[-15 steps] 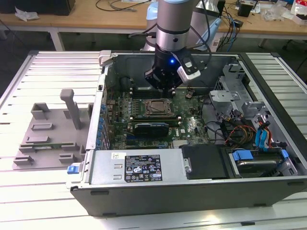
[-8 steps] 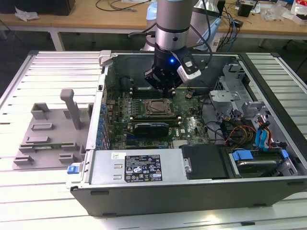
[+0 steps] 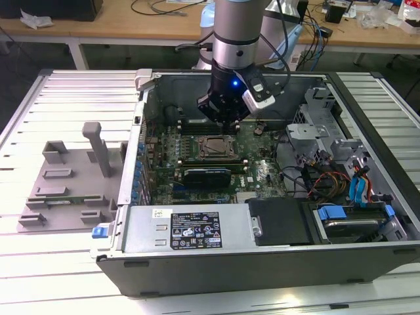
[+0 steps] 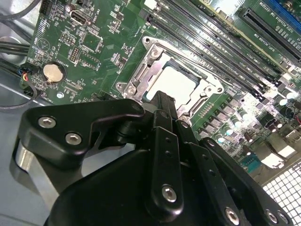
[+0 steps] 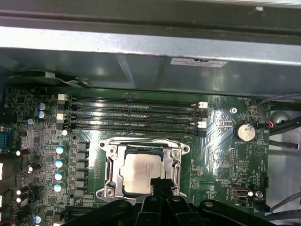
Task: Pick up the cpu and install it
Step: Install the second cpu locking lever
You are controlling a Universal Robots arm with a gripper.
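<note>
The cpu [image 5: 143, 173] [image 4: 176, 84], a silvery square chip, lies flat inside the metal-framed socket [image 5: 109, 155] on the green motherboard. My gripper [image 5: 163, 182] [image 4: 162, 96] hangs just above the chip's near edge. Its black fingers are drawn together with nothing between them, and they hide a strip of that edge in both wrist views. In the exterior view the gripper [image 3: 231, 121] sits inside the open computer case, over the far side of the socket [image 3: 215, 147].
Memory slots [image 5: 131, 115] run beside the socket and a coin battery [image 5: 245, 132] sits nearby. A black expansion card [image 3: 208, 175] lies in front of the socket. The power supply [image 3: 190, 226], cabled drive bays [image 3: 341, 184] and case walls close in. A grey fixture [image 3: 65, 180] stands at the exterior view's left.
</note>
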